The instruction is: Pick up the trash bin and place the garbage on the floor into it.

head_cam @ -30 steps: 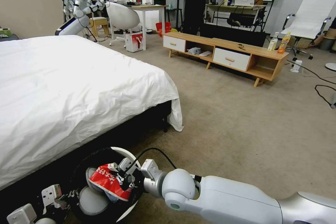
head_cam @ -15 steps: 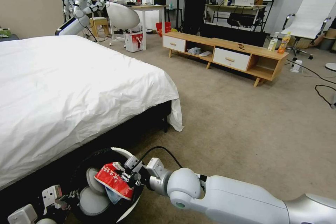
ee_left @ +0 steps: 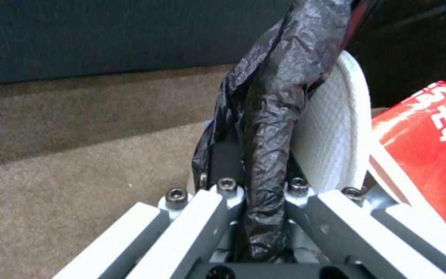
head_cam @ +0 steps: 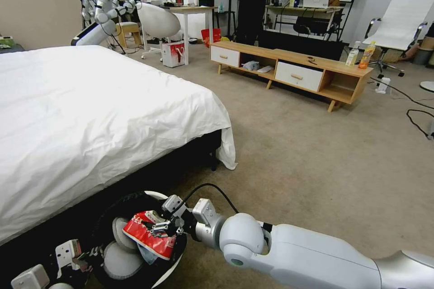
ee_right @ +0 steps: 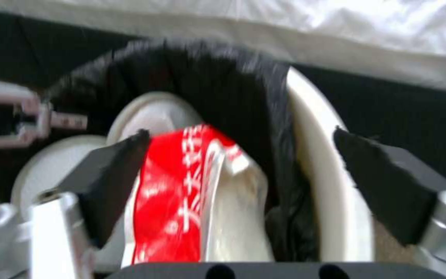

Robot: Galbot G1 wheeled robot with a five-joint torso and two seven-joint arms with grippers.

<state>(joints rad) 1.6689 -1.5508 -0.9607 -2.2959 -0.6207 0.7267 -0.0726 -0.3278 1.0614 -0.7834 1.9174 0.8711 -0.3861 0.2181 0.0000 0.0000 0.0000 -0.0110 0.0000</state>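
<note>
Two dark fingers (ee_right: 114, 182) of the right gripper (head_cam: 165, 226) stand spread wide over the mouth of the trash bin (head_cam: 174, 264), with the red-white snack wrapper (head_cam: 149, 235) lying loose between them on pale round pieces inside the bin rather than pinched, which reads as a piece of garbage just let go into the bin. The left gripper (head_cam: 70, 257) sits at the bin's near edge, its fingers closed narrow on the rim and the black liner (ee_left: 264, 155), evidently to keep the bin raised and its opening steady under the drop. One bin and one wrapper are in sight; a scrap of pale blue shows under the wrapper, though what it is I cannot tell. The bin hangs just beside the bed (head_cam: 90, 113), above the carpeted floor (head_cam: 316, 167), which lies bare of litter nearby.
</note>
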